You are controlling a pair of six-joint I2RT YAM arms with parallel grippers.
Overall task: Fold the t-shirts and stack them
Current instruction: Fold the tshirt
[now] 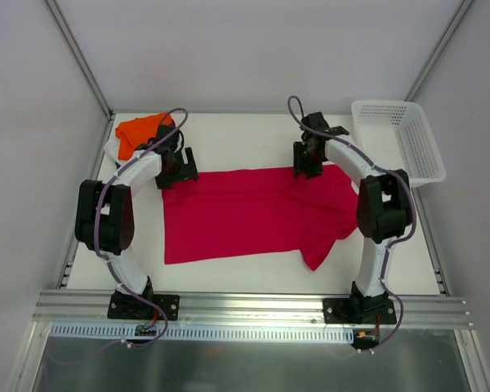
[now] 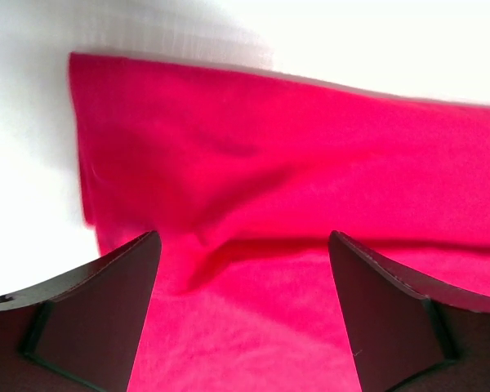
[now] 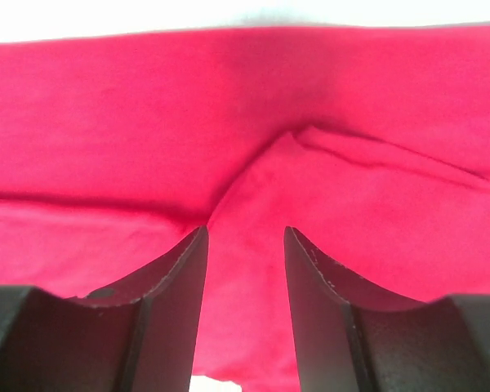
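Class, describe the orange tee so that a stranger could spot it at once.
Look to the far left corner of the table, just behind the left pincer. The orange tee lies bunched there, unlike the red tee spread flat in the middle.

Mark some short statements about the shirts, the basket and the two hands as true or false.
1. The red t-shirt lies spread out on the table. True.
2. The orange t-shirt sits in the basket. False: it lies at the table's far left corner, and the basket stands at the far right.
3. The left hand is open over the red t-shirt. True.
4. The right hand is over the basket. False: it is at the red t-shirt's far edge.
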